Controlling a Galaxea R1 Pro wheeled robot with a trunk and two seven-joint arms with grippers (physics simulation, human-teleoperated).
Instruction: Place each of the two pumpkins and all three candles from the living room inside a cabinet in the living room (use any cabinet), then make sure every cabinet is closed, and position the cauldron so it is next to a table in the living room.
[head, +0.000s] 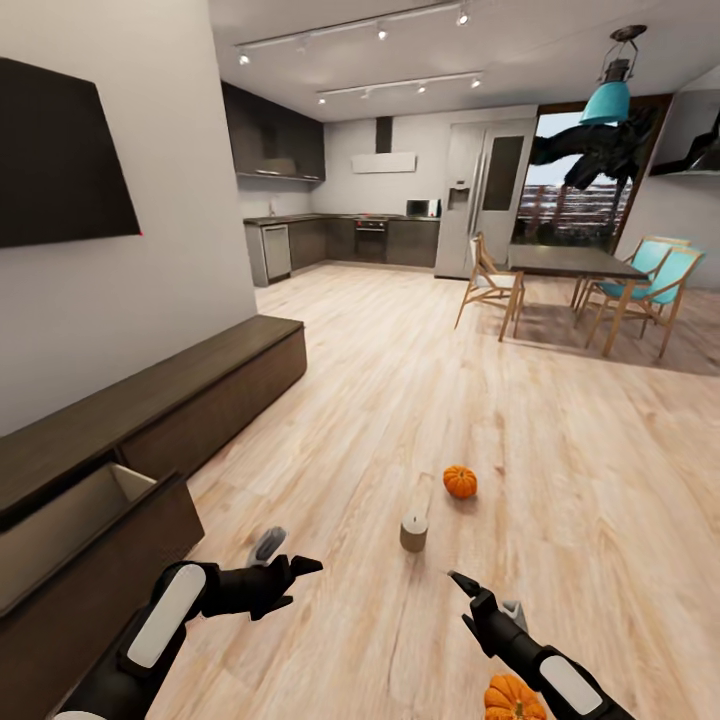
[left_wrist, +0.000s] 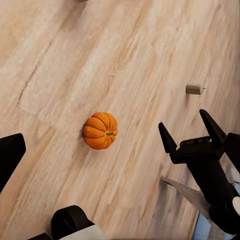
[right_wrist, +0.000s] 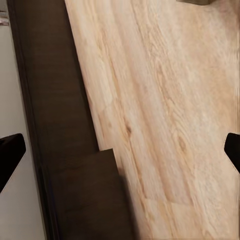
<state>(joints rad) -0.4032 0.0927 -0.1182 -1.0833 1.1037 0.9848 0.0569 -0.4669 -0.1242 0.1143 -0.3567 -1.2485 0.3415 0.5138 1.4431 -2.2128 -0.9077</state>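
Two pumpkins on the floor. Near pumpkin (head: 510, 697) sits at the bottom edge of the head view, right of centre, just beside my right forearm. Far pumpkin (head: 460, 481) is lower centre, well apart from both grippers. One candle (head: 414, 532) stands upright just below-left of it, nearer to me. The left wrist view catches a pumpkin (left_wrist: 100, 130) mid-frame on bare planks, plus a small candle (left_wrist: 194, 89) at right.

Cabinet (head: 150, 400) runs along the left wall. Its near drawer (head: 70, 525) is pulled out at lower left and looks empty from here. No cauldron or coffee table visible.

Left gripper (head: 290, 570): fingers spread, holding nothing. Right gripper (head: 458, 580): fingers look parted in the left wrist view, where it shows at right (left_wrist: 189, 127); nothing between them.

My read: nothing stowed yet, next is a floor pick.

Risks:
- Pumpkins are round, so an off-centre pinch likely squirts one away across the floor.
- Near pumpkin is tucked under my right arm. An arm swing could knock it before I see it.
- The candle is short and stubby. A sideways approach may tip it, then it rolls.
- Open drawer sticks out beside my left arm, so a collision while turning is plausible.
- Only one candle is clearly in the head view; losing count is easy.
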